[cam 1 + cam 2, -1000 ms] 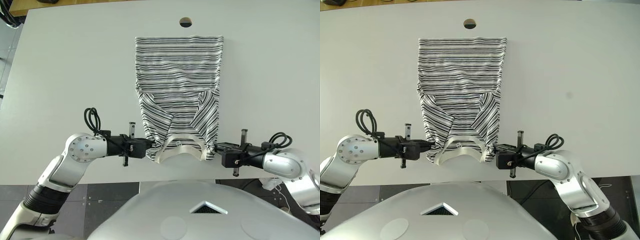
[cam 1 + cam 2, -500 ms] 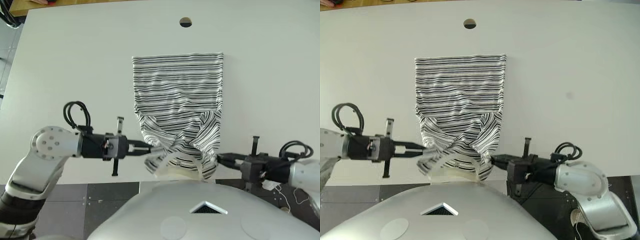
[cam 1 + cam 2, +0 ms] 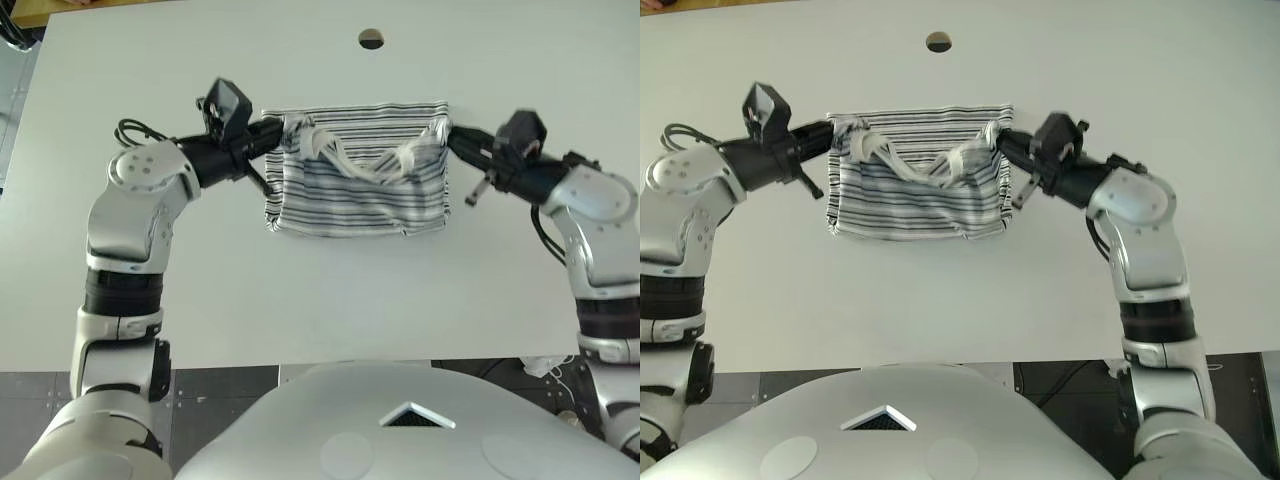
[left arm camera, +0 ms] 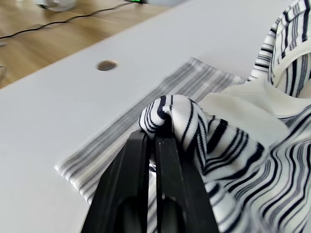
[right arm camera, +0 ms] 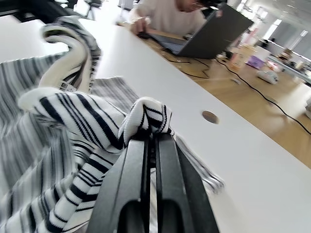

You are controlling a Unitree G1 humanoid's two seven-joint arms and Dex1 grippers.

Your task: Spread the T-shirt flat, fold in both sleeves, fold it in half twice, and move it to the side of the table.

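Striped black-and-white cloth, the T-shirt (image 3: pixel 355 180) lies on the white table (image 3: pixel 300 300) in the upper middle of the left eye view. It is doubled over on itself, so the cream collar (image 3: pixel 365 160) sags along its far edge between two held corners.

We see the left arm (image 3: pixel 140 190) coming in from the left side of the frame, its jaws clenched on the shirt's upper left corner. In the left wrist view the two black fingers (image 4: pixel 126 194) press together with a bunched fold of fabric pinched at their tips.

The right arm (image 3: pixel 590 210) comes in from the right side, and its jaws are likewise clamped on the upper right corner, a knot of stripes caught between the fingers (image 5: pixel 124 194).

The near edge of the shirt rests flat on the table. A small round hole (image 3: pixel 371 40) in the table sits above the shirt, apart from it.
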